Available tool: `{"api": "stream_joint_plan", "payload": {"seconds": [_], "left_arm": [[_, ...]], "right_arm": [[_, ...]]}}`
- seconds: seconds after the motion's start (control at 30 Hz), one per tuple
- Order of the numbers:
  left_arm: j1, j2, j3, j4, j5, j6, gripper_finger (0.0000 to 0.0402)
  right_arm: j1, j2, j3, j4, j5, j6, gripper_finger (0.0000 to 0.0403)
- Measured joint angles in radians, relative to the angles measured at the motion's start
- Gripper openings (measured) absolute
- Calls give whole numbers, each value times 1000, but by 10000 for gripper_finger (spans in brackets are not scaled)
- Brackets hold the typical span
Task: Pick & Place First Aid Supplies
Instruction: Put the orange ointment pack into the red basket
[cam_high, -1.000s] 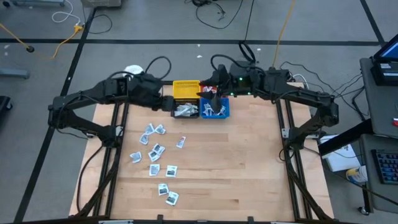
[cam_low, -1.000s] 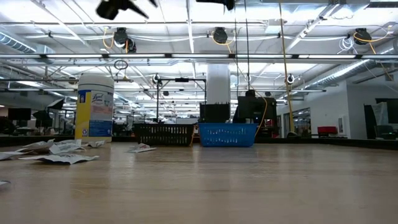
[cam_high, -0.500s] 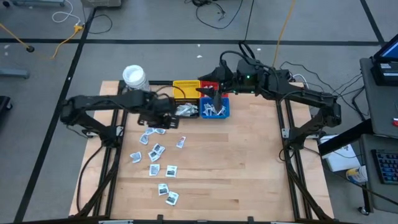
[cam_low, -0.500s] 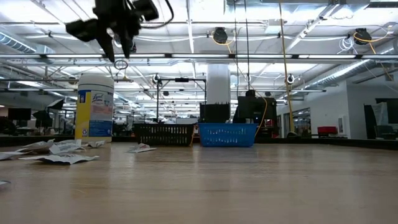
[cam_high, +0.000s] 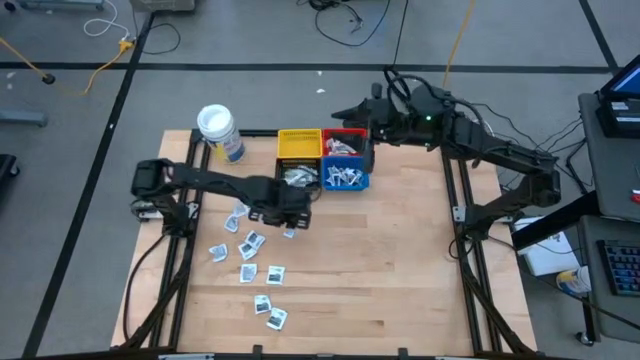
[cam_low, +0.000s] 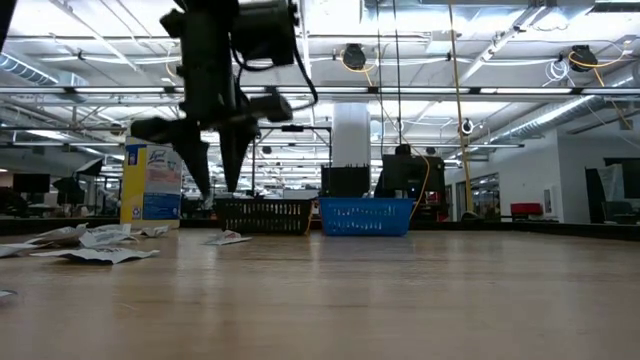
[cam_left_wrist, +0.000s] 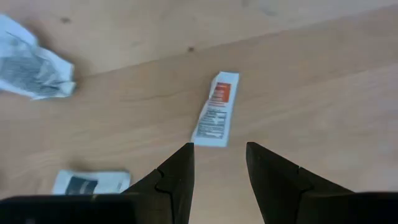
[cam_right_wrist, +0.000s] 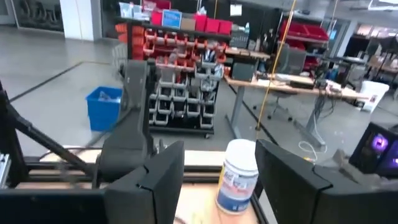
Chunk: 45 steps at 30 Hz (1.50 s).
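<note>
A white-lidded round jar (cam_high: 217, 130) is standing at the table's (cam_high: 400, 270) far left corner, well off to the left of the left claw and behind it. Loose first aid packets (cam_high: 248, 272) are lying scattered over the wood, most of them to the left of and nearer than the left claw, with a crumpled packet (cam_left_wrist: 31, 67) and a flat one (cam_left_wrist: 90, 182) showing off to one side of its fingers in the left wrist view.

The left claw (cam_high: 290, 222) is hanging low over the middle of the table, pointing down, its two fingers (cam_left_wrist: 177, 174) standing apart with nothing between them. A long narrow strip packet (cam_left_wrist: 216, 109) with an orange mark is lying flat on the wood just ahead of the fingertips, in line with the gap and not touched by them. In the low view the same claw (cam_low: 213, 190) is showing just above the tabletop in front of the jar.

Just behind the left claw, four small bins are sitting together: a black bin (cam_high: 298, 178) holding silvery packets, a yellow bin (cam_high: 298, 145) behind it, a blue bin (cam_high: 345, 178) with more packets beside it, and a red bin (cam_high: 345, 146) at the back.

The right claw (cam_high: 345, 110) is hanging raised behind the red bin, pointing left across the table's far edge, its fingers (cam_right_wrist: 163, 177) apart and gripping nothing.
</note>
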<state>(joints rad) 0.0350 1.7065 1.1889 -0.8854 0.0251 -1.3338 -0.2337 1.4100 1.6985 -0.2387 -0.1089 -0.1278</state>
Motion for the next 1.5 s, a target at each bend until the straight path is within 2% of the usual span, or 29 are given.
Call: {"api": "stream_joint_plan", "payload": {"seconds": [0.27,0.47,0.57,0.7,0.8,0.93,1.2,1.5], "left_arm": [[-27,158,-1,37,-9,-22,149],[-31,205,2,109,2,17,144],[-31,208,3,100,3,19,111],[-25,209,3,72,2,43,27],[-14,201,1,72,15,85,8],[-5,137,-5,97,-37,127,2],[-6,-107,-2,148,-172,341,1],[-2,-315,-2,217,-184,641,0]], "right_arm": [[0,-17,-1,-17,-68,-22,192],[0,-15,-1,-26,-79,-21,192],[0,-15,-1,-20,-79,-24,192],[0,-15,-1,-22,-79,-36,192],[0,-15,-1,-20,-78,-41,192],[0,-15,-1,-23,-79,-41,192],[-2,-15,-1,-20,-77,10,192],[-2,-15,0,-5,-76,107,192]]}}
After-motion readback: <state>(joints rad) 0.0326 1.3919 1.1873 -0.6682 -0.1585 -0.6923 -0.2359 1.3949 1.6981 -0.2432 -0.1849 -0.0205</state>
